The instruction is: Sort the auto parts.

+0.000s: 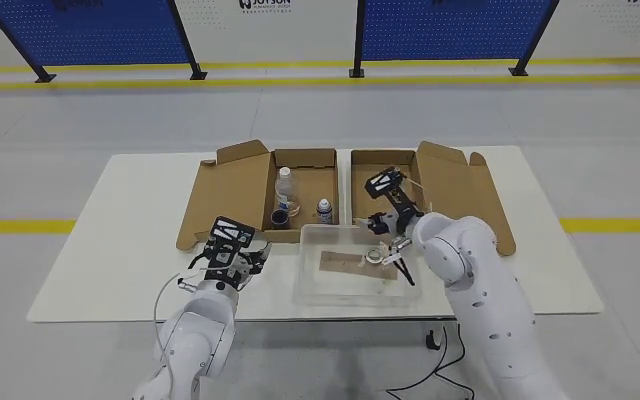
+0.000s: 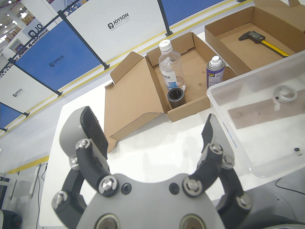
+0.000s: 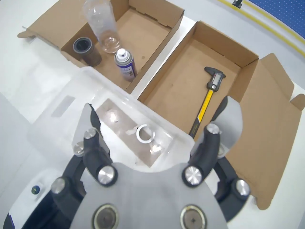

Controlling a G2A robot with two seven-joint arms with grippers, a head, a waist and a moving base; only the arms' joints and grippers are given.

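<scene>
Lying flat in the clear bin, near centre: one metal ring, seemingly stiff, slick, light; best pinched across its rim. Right fingers hung apart above it; left fingers likewise apart.

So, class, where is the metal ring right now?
The metal ring lies in the clear tray, toward its right end, beneath the right gripper and in front of the right cardboard box.

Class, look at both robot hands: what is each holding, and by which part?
Nothing. The left hand and right hand are both open and empty.
</scene>
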